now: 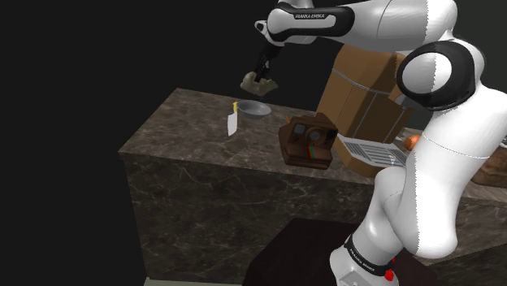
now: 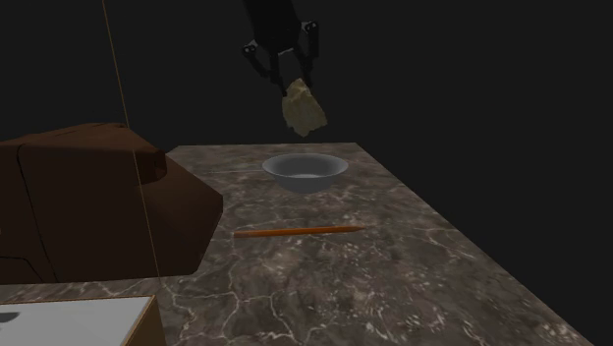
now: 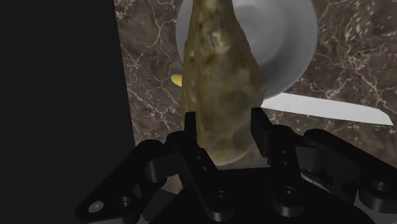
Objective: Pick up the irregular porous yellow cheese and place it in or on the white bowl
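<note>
A lumpy, pitted yellow-brown cheese hangs in the air, and my gripper is shut on its upper end. It is above the far rim of the shallow grey-white bowl, well clear of it. In the shoulder view the cheese hangs under the gripper, over the bowl near the counter's far edge. The wrist view shows both black fingers clasping the cheese, with the bowl below and partly hidden behind it.
A white-bladed knife lies on the dark marble counter beside the bowl. A brown box camera, a low brown box with a white and grey top and a cardboard box stand nearer the arm. Beyond the counter's edges is a black area.
</note>
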You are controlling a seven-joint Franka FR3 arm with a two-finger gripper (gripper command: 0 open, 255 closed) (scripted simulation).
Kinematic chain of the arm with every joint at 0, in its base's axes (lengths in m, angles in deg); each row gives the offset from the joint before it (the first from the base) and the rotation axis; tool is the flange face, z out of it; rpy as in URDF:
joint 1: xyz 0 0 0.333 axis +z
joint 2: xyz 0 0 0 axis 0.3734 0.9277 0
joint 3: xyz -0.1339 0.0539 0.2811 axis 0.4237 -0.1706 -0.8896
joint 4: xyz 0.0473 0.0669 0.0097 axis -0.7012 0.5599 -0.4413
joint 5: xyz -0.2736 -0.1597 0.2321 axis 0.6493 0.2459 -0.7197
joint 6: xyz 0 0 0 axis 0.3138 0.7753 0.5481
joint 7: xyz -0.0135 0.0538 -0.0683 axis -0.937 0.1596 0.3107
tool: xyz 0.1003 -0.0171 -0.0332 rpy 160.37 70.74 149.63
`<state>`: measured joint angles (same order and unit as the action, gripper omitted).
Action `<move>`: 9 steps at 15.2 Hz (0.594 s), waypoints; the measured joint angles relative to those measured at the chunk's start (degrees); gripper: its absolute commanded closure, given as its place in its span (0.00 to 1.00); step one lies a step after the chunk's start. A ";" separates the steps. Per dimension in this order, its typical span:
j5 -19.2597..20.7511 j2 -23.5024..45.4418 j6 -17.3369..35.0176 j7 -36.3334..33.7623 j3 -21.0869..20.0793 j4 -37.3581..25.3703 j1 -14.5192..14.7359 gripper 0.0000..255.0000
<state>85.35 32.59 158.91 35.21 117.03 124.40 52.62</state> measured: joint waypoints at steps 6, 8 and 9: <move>0.26 -0.28 4.75 -0.26 -0.15 4.95 0.30 1.00; -0.18 0.09 6.25 0.14 -0.12 6.18 0.12 1.00; -0.34 0.28 6.93 0.20 -0.15 6.72 0.10 1.00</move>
<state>85.01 32.87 165.84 35.41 116.88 131.12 52.72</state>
